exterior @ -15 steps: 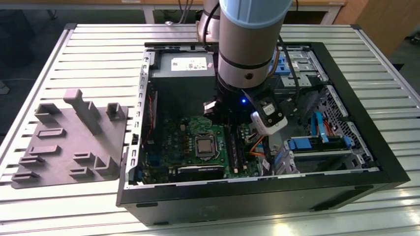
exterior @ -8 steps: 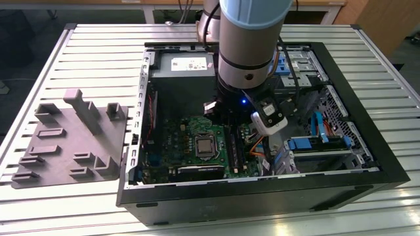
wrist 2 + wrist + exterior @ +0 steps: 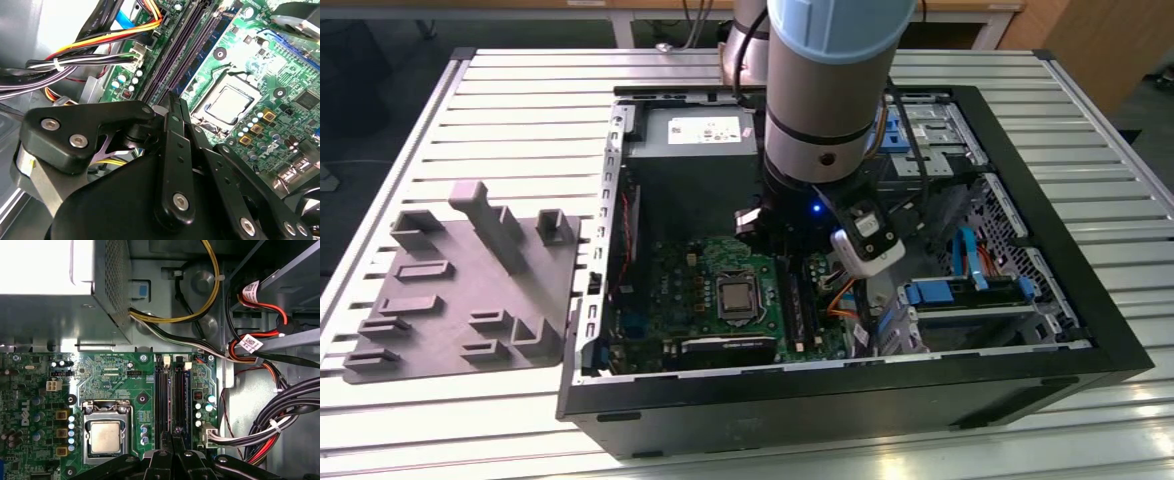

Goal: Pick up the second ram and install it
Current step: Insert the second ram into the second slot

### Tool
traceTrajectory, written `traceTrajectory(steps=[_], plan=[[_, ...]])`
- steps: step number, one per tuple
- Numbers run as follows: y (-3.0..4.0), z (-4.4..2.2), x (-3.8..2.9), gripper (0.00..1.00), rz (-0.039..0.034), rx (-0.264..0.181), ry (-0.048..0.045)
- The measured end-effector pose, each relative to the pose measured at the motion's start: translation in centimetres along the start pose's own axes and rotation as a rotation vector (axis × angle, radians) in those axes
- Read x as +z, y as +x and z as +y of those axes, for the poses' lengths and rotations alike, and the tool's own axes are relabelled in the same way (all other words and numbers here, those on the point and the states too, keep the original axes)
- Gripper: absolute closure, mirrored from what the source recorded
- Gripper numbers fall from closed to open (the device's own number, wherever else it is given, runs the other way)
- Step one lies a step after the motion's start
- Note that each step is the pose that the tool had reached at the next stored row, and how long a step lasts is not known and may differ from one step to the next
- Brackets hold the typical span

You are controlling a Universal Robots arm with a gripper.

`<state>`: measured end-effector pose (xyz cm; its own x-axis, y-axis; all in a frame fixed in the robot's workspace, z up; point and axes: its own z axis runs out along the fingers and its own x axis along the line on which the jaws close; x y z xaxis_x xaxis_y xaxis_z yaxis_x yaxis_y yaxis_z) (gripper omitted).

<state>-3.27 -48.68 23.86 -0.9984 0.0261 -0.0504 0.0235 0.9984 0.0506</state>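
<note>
My gripper [image 3: 786, 262] is down inside the open computer case [image 3: 1067, 345], over the green motherboard [image 3: 700, 300]. In both wrist views its black fingers [image 3: 172, 107] are pressed together, and their tips hang just above the long dark memory slots [image 3: 171, 395] beside the processor socket [image 3: 105, 436]. A narrow green board edge [image 3: 202, 52] stands along one slot. I cannot tell whether that is the second ram. No stick shows between the fingers.
A grey parts fixture [image 3: 467, 290] lies on the slatted table at the exterior view's left. Cable bundles [image 3: 280, 425] run close beside the slots, and orange and yellow wires [image 3: 110, 40] cross near the fingers. The power supply [image 3: 60, 285] sits beyond the board.
</note>
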Motion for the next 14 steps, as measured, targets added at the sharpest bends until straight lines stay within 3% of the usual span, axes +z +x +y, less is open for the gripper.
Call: traceTrajectory(steps=[14], plan=[[0.01, 0.05, 0.41, 0.88, 0.0000, 0.000, -0.0010]])
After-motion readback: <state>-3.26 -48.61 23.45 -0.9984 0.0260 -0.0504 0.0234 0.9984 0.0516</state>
